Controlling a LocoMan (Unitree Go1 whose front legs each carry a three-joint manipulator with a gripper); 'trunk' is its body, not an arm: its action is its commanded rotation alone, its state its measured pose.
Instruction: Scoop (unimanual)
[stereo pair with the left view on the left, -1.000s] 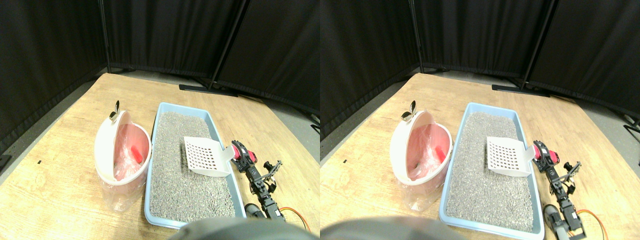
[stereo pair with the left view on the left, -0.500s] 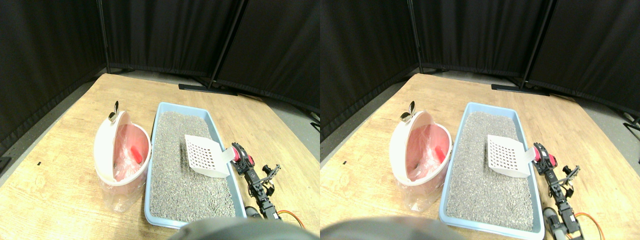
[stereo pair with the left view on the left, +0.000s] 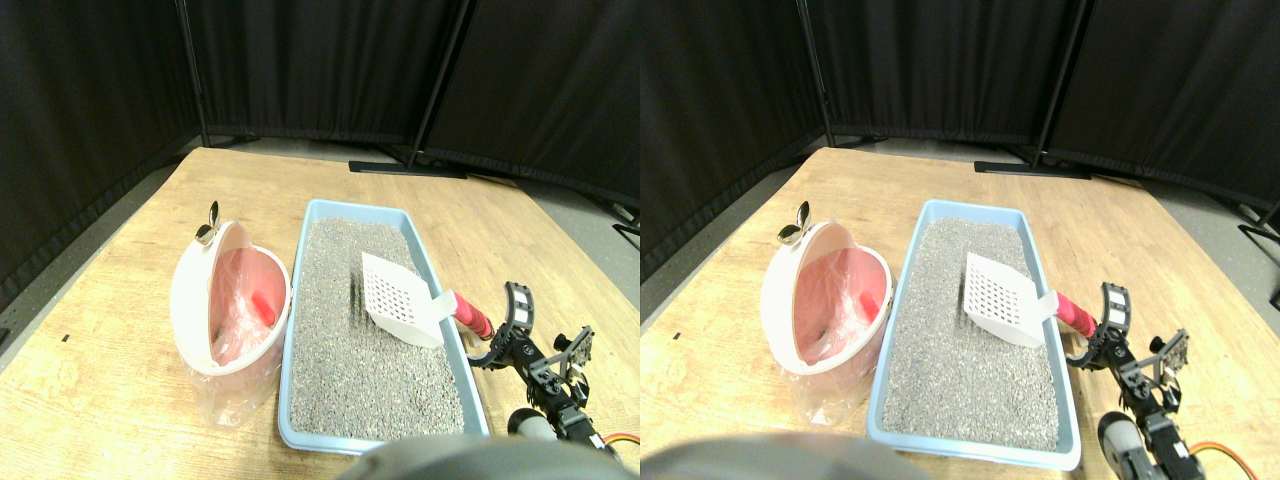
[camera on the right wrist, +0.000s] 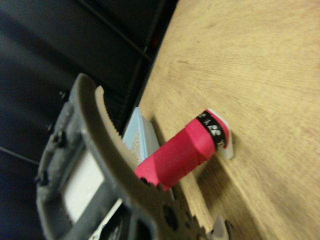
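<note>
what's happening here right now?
The right gripper is by the red wrapped handle of the white slotted scoop. The scoop head lies tilted on the grey litter in the blue tray, with the handle sticking out over the tray's rim. From these views I can't tell whether the jaws grip the handle. The pink bin with a plastic liner stands beside the tray and has a red item inside.

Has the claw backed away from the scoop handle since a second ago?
Yes. The claw has pulled back from the scoop's red handle, away from the litter tray.
</note>
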